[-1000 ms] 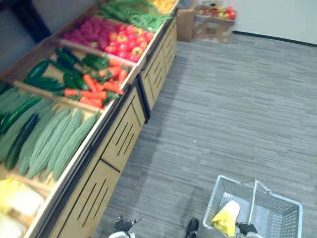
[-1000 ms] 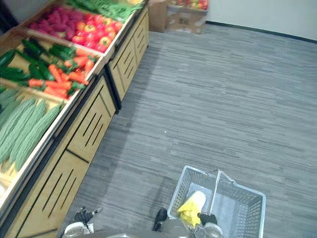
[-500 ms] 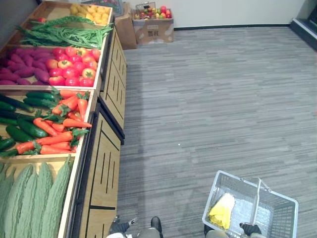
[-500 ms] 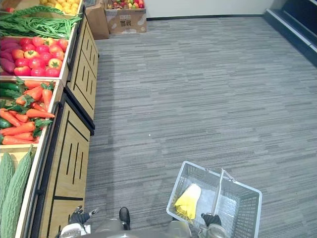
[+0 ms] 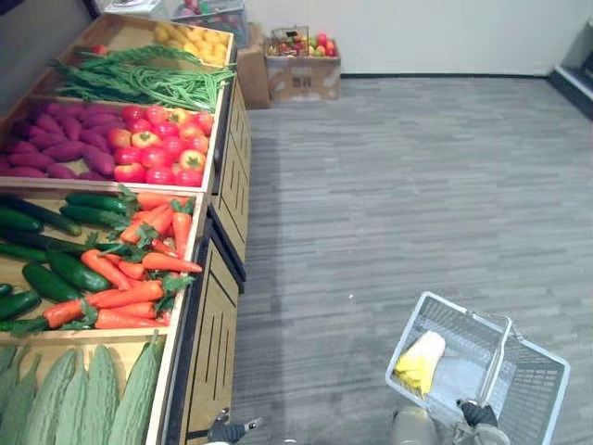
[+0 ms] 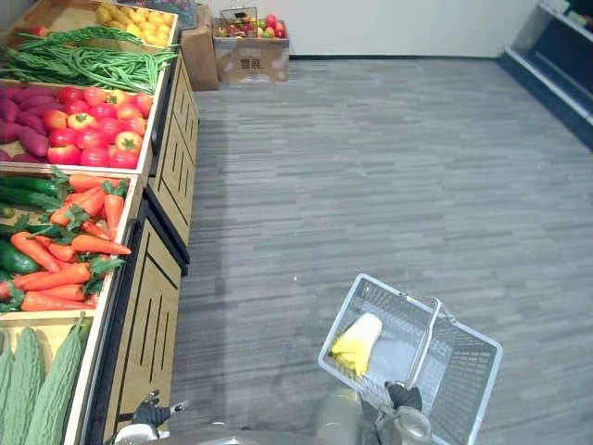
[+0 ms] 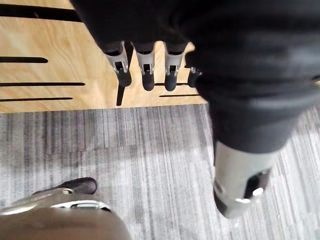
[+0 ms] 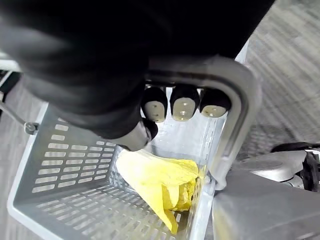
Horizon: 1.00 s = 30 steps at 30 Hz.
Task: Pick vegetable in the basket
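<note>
A grey plastic basket (image 5: 536,394) hangs low on my right above the floor. My right hand (image 8: 184,104) is shut on its handle (image 8: 234,105), with the fingers curled round the bar; the hand also appears in the eye views (image 6: 403,396). A yellow and white leafy vegetable (image 5: 419,362) lies inside the basket against its left wall, and it is close up in the right wrist view (image 8: 160,177). My left hand (image 7: 145,75) hangs beside the wooden shelf front with relaxed fingers, holding nothing, and sits at the bottom edge of the left eye view (image 5: 227,429).
A wooden produce shelf (image 5: 215,324) runs along my left. Its bins hold bitter gourds (image 5: 88,399), carrots (image 5: 130,278), cucumbers (image 5: 56,269), tomatoes (image 5: 157,148), purple sweet potatoes (image 5: 56,148) and green beans (image 5: 139,83). A cardboard box of fruit (image 5: 301,74) stands at the far wall. Grey floor stretches to the right.
The camera has swung, so the shelf now stands straighter along the left. The basket with the yellow vegetable stays in my right hand, and my left hand still hangs idle.
</note>
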Available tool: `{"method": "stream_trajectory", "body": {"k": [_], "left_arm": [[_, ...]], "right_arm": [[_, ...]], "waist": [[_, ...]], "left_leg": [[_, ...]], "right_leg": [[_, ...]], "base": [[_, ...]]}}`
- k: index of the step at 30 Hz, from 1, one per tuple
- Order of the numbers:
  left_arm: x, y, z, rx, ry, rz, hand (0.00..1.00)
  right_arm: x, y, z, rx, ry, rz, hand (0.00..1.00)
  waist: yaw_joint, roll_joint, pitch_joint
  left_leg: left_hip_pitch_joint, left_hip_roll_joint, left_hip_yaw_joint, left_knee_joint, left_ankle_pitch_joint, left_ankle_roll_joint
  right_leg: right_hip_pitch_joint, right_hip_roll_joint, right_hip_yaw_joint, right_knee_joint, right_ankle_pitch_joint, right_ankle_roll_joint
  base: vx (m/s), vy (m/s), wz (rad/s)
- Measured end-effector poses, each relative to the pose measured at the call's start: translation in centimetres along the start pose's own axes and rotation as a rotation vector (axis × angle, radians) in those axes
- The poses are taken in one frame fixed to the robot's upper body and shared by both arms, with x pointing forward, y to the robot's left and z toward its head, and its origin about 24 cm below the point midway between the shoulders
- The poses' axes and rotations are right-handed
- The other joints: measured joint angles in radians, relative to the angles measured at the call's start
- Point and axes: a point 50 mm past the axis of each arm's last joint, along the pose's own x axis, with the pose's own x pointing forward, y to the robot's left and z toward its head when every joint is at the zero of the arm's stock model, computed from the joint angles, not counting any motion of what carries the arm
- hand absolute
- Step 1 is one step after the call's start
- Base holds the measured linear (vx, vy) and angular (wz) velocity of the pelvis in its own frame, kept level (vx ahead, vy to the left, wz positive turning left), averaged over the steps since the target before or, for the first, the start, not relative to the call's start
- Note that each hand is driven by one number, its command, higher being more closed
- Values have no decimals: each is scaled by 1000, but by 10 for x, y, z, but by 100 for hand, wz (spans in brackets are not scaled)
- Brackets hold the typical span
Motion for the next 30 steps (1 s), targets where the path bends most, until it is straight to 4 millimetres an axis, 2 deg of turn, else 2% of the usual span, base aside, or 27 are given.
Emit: {"method": "stream_trajectory", "body": {"k": [1, 2, 4, 5, 6, 7, 8, 9, 10, 12, 13, 14, 15, 16, 17, 18, 19, 20, 22, 23, 24, 25, 26, 28, 30], "left_arm": [[-1, -4, 1, -17, -1, -7, 0], [0, -6, 3, -29, -5, -10, 0], [0, -14, 9, -59, -14, -19, 0], [1, -15, 10, -66, -16, -20, 0], [1, -17, 12, -84, -18, -20, 0], [1, -14, 12, -100, -17, -9, 0], [1, -11, 9, -112, -9, 1, 0], [0, -13, 7, -133, 2, 2, 0], [-1, -17, 8, -153, 4, -4, 0], [-1, -22, 9, -161, 0, -13, 0], [-1, -22, 10, -162, -2, -14, 0], [-1, -22, 11, -163, -6, -14, 0], [-1, -22, 12, -165, -10, -13, 0], [-1, -21, 13, -168, -13, -13, 0], [0, -20, 16, -170, -27, -13, 0], [0, -20, 16, -170, -30, -14, 0], [0, -19, 19, -172, -44, -11, 0], [0, -18, 21, -172, -52, -9, 0], [0, -17, 26, -174, -78, -3, 0], [1, -16, 27, -173, -83, 0, 0], [1, -14, 25, -167, -77, 4, 0], [0, -15, 20, -159, -63, 3, 0], [-1, -18, 18, -154, -53, -4, 0], [2, -6, 21, -75, -71, 10, 0], [3, 1, 21, -31, -69, 19, 0]], "right_arm": [[0, 0, 4, 1, -18, 1, 100], [1, 0, 6, 1, -26, 4, 100], [1, 2, 8, 9, -36, 6, 100], [1, 2, 9, 9, -38, 8, 100], [2, 3, 11, 16, -43, 7, 100], [1, 5, 9, 22, -32, 11, 100], [1, 7, 7, 24, -23, 15, 100], [2, 6, 9, 39, -19, 8, 100], [4, 5, 13, 55, -20, -1, 100], [4, 4, 12, 50, -15, -1, 100], [4, 5, 11, 46, -1, 4, 100], [4, 5, 8, 44, 12, 4, 100], [4, 4, 4, 39, 36, 3, 100], [3, 2, -1, 24, 57, 2, 100], [2, 1, -5, -1, 71, 7, 100], [2, 1, -5, -7, 71, 7, 100], [3, -3, -4, -25, 70, 2, 100], [3, -2, -4, -30, 72, 5, 100], [3, -4, -7, -46, 87, 3, 100], [2, -4, -8, -51, 91, 3, 100], [1, -5, -11, -58, 97, 1, 100], [1, -8, -13, -64, 98, -6, 100], [-1, -8, -18, -62, 114, -6, 100], [-7, -3, -32, -57, 147, 5, 100], [-7, 4, -29, -48, 140, 17, 100]], "waist": [[0, 9, 6], [0, 15, 9], [1, 28, 16], [1, 28, 16], [1, 30, 21], [4, 16, 21], [6, 7, 22], [6, 19, 21], [14, 38, 13], [25, 49, 10], [26, 56, 6], [26, 56, 6], [22, 58, 5], [21, 58, 5], [28, 47, 11], [28, 47, 11], [31, 45, 13], [34, 44, 13], [63, 42, 14], [71, 40, 15], [82, 38, 15], [80, 55, 6], [77, 55, 0], [46, -7, -38], [45, -37, -38]], "left_leg": [[27, 10, 1, -15, -2, -3], [38, 15, 0, -24, -3, -7], [54, 38, -3, -35, -24, -42], [58, 45, -6, -37, -29, -51], [79, 62, -13, -50, -42, -73], [101, 69, -26, -56, -52, -95], [112, 73, -30, -55, -59, -108], [134, 105, -32, -39, -67, -127], [117, 137, -29, 0, -27, -182], [96, 157, -31, 54, 55, -204], [61, 176, -54, 141, 153, -216], [42, 183, -70, 191, 195, -225], [2, 192, -110, 288, 283, -233], [-66, 197, -159, 439, 439, -263], [-167, 218, -159, 662, 418, -292], [-188, 221, -155, 700, 398, -289], [-255, 227, -132, 810, 303, -278], [-285, 228, -118, 835, 266, -267], [-392, 238, -59, 794, 142, -216], [-411, 237, -44, 743, 126, -210], [-433, 236, -8, 591, 124, -199], [-439, 238, 55, 367, 221, -137], [-430, 234, 95, 339, 206, -117], [-399, 157, 249, 193, 203, -90], [-400, 132, 317, 156, 219, -52]], "right_leg": [[-16, 20, -53, -45, -34, -9], [-23, 28, -78, -93, -41, -13], [-42, 56, -137, -380, -26, -7], [-47, 61, -139, -457, -12, -4], [-46, 70, -150, -603, 43, -9], [-36, 70, -159, -712, 103, -10], [-33, 64, -163, -729, 138, -19], [-38, 74, -175, -664, 194, -45], [-50, 89, -188, -616, 143, -69], [-36, 108, -200, -596, 105, -88], [9, 126, -219, -617, 73, -101], [36, 130, -227, -634, 64, -105], [86, 138, -245, -662, 53, -107], [160, 145, -261, -711, 45, -113], [244, 155, -259, -772, 33, -113], [261, 158, -259, -784, 33, -112], [326, 161, -257, -826, 32, -112], [355, 161, -253, -844, 32, -112], [442, 149, -240, -894, 31, -109], [453, 141, -237, -895, 26, -101], [476, 119, -239, -894, 9, -67], [505, 115, -256, -891, -17, -9], [519, 110, -264, -890, -28, 14], [532, 46, -361, -908, -26, 16], [536, 30, -378, -921, -12, 16]], "base": [[245, -30, 22], [249, -55, 22], [284, -115, 31], [363, -199, 34], [415, -242, 32], [441, -266, 34], [525, -333, 33], [536, -369, 16], [440, -304, 6], [497, -333, -6], [691, -436, 1], [575, -333, 14], [541, -242, 23], [614, -235, 17], [581, -208, 7], [420, -121, -7], [297, -73, -8], [343, -39, -14], [288, 59, -25], [260, 161, -36], [278, 239, -20], [301, 269, 1], [340, 287, 73], [362, 271, 133], [229, 163, 77]]}}
